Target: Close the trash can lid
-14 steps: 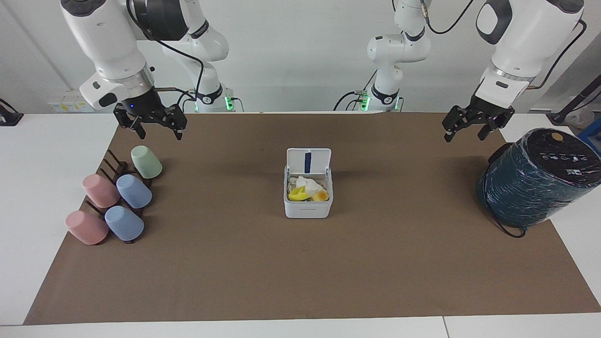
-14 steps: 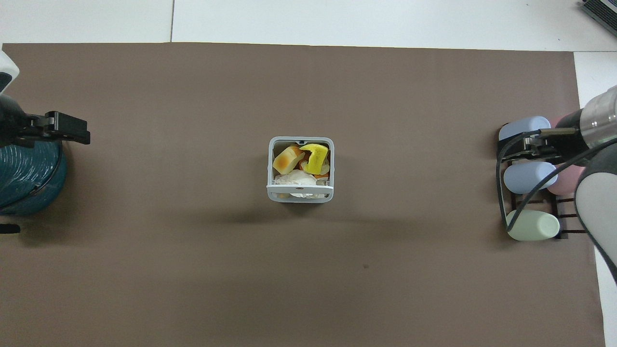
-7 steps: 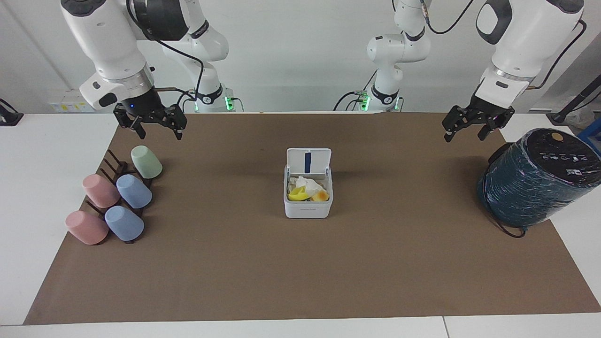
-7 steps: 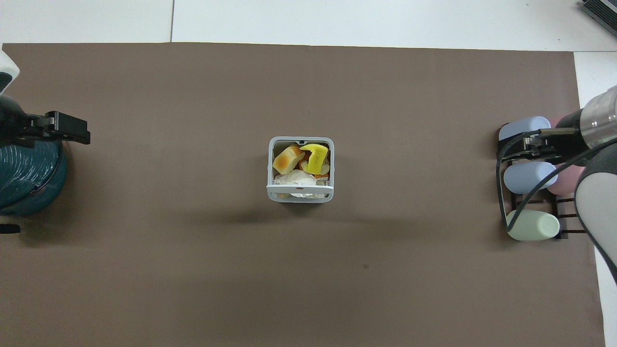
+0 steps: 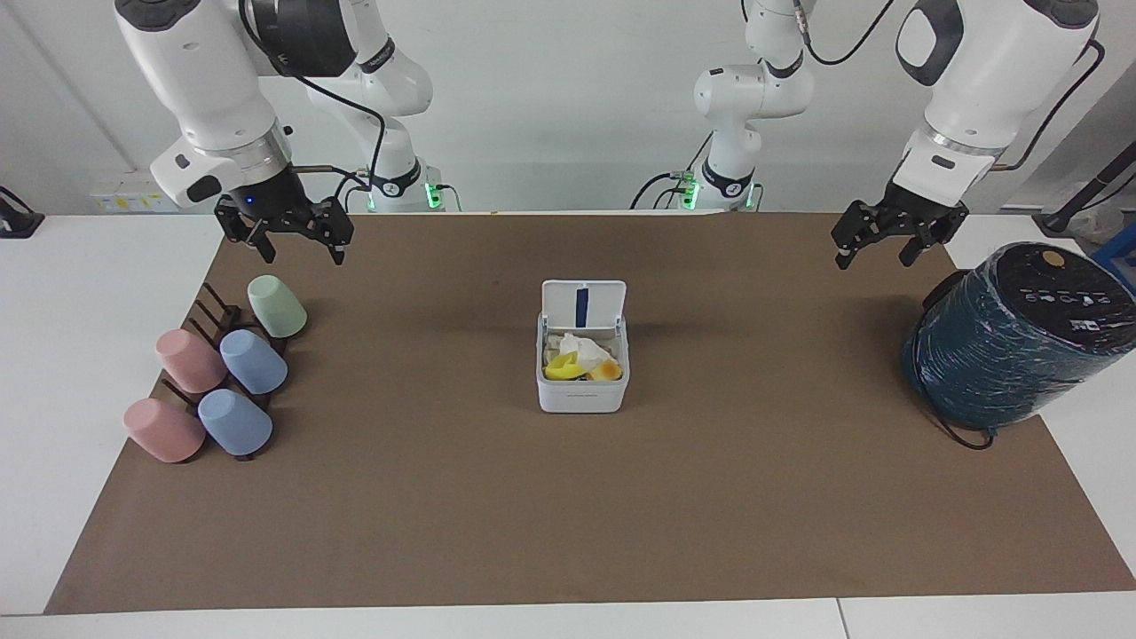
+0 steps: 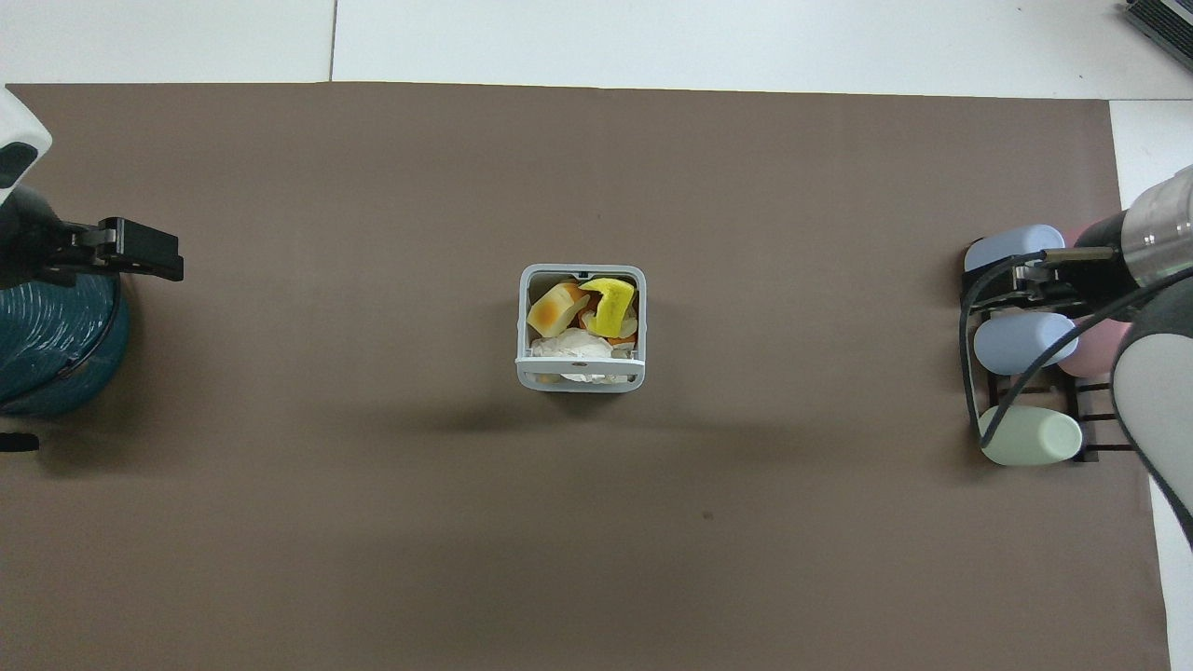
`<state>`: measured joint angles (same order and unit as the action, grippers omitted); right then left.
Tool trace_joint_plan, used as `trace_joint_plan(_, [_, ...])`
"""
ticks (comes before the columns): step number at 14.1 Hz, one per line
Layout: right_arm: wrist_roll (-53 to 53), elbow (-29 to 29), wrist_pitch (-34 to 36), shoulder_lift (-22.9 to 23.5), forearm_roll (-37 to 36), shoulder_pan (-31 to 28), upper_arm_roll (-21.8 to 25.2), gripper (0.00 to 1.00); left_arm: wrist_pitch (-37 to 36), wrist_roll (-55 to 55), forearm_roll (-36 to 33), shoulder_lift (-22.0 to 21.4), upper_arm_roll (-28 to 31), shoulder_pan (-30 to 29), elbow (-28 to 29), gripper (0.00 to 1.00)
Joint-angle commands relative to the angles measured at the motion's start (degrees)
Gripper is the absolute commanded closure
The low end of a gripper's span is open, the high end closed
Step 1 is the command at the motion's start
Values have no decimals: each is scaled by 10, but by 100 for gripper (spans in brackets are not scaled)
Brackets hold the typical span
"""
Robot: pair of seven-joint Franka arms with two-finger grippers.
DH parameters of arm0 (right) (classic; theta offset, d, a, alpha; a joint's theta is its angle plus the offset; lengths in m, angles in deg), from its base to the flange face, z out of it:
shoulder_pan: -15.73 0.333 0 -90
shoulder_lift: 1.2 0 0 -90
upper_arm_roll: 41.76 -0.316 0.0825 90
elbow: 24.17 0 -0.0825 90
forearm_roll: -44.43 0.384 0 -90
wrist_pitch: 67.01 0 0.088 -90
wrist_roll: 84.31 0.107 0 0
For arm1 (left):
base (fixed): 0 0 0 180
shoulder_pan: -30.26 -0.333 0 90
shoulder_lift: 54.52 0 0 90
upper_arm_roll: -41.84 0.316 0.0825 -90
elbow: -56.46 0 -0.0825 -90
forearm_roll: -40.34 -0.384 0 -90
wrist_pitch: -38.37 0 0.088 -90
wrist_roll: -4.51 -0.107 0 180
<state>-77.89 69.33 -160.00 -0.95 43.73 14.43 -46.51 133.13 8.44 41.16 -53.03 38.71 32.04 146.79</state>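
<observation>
Trash can (image 5: pixel 581 380): small white square box with rounded corners, standing on the brown mat (image 5: pixel 568 497) at the middle of the table, well apart from both grippers.
Trash can lid (image 5: pixel 583 306): white, hinged on the can's edge nearer the robots, standing upright and open; a blue strip runs down the underside that shows in the facing view. In the overhead view only its thin top edge shows.
Contents (image 6: pixel 582 320): crumpled white tissue, a yellow piece and an orange-brown piece, filling the can up to about its rim.
Left gripper (image 5: pixel 874 248): in the air over the mat's left-arm end, near the teal cylinder and not touching it; fingers spread apart, nothing between them.
Right gripper (image 5: pixel 297 244): in the air over the mat's right-arm end, above the cup rack; fingers spread wide, nothing between them.
Teal cylinder (image 5: pixel 1016 342): large, dark, wrapped in clear film, black top with an orange dot; stands at the left arm's end of the table, partly on the mat, a black cable at its base.
Cup rack (image 5: pixel 222 355): dark frame at the right arm's end of the mat, bearing five tilted cups.
Cups: one green (image 5: pixel 277 306) nearest the robots, two blue (image 5: pixel 253 362) in the inner row, two pink (image 5: pixel 164 430) in the outer row.
Table (image 5: pixel 89 355): white, showing around the mat's edges.
</observation>
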Motion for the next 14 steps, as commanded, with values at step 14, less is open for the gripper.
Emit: trace_joint_plan(14, [-11, 6, 3, -5, 4, -8, -4, 0, -1, 6, 2, -6, -5, 3, 13, 0])
